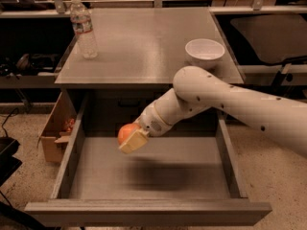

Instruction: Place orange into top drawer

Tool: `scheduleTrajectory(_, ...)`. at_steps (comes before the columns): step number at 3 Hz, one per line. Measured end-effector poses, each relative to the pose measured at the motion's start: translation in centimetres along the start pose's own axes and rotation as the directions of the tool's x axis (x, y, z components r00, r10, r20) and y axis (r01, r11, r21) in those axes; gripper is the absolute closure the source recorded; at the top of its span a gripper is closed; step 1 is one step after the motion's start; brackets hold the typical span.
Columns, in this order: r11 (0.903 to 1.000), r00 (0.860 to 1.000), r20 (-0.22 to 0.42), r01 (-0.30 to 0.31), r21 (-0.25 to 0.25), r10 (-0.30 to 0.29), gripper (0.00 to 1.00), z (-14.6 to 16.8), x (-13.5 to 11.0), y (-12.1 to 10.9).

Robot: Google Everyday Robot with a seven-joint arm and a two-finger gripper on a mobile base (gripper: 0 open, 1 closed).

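so the gripper [130,139] is clamped on the smooth round orange [125,131], hanging over the flat grey floor of the open top drawer [158,176]. glossy white bowl [205,51] sits on the matte tabletop [144,47].

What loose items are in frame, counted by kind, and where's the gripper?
water bottle: 1, on the cabinet top
white bowl: 1, on the cabinet top
orange: 1, held in the gripper above the open top drawer
cardboard box: 1, on the floor beside the drawer
Total: 4
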State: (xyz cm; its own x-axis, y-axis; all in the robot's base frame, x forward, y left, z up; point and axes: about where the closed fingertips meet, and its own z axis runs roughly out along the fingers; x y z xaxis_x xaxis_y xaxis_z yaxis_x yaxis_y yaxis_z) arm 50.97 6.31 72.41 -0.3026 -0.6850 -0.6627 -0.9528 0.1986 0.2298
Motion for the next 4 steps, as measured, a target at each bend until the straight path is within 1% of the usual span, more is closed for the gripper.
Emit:
scheduleTrajectory(1,0.9984,0.998,0.064,0.031,-0.047,-0.028,1.00,4.9,-0.1,0.8)
scheduleTrajectory(2,0.9959,0.993,0.114,0.037,-0.083,-0.027,1.00,8.8,0.1,2.3)
scheduleTrajectory(3,0.9929,0.990,0.138,0.011,-0.119,0.006,1.00,11.9,0.8,3.7)
scheduleTrajectory(4,0.9866,0.983,0.165,-0.052,-0.155,0.077,1.00,14.3,1.9,4.3)
